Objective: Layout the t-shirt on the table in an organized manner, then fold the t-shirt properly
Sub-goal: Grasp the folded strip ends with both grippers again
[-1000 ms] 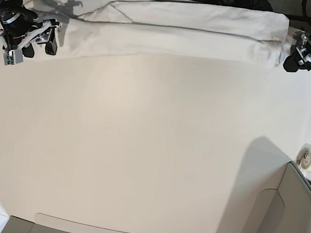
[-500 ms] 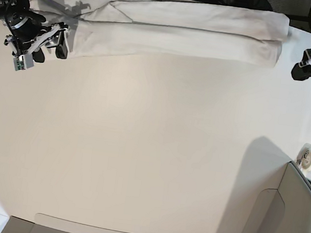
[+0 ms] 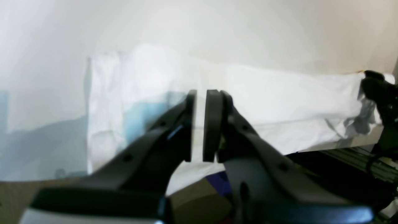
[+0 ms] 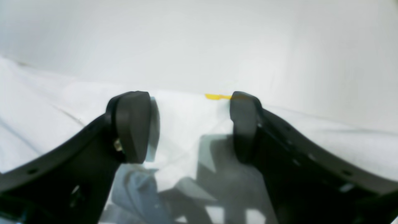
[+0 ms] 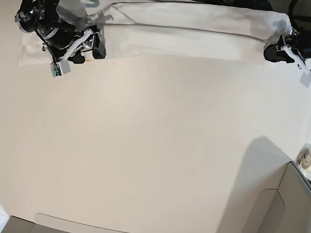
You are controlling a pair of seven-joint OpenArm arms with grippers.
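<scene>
both arms have swung inward since the earlier frames, and the shade of the folded cloth has stayed about the same. taking the t-shirt (image 5: 185,31) as the landmark: nearest the camera, well in front of it, a grey-beige box panel (image 5: 297,217) stands at the tabletop (image 5: 139,149) edge, with a small roll of tape (image 5: 310,160) just behind the panel. bare white tabletop fills the ground between these and the shirt. the shirt lies as a long folded band along the far edge of the tabletop. the right gripper (image 5: 89,49) hangs over the shirt's end on the base view's left, jaws apart with cloth showing between them; a small yellow mark (image 4: 217,96) shows on the cloth, unreadable. the left gripper (image 5: 273,53) sits at the shirt's opposite end, jaws drawn nearly together with a thin gap; whether they pinch cloth i cannot tell. no print or writing can be read on the shirt.
</scene>
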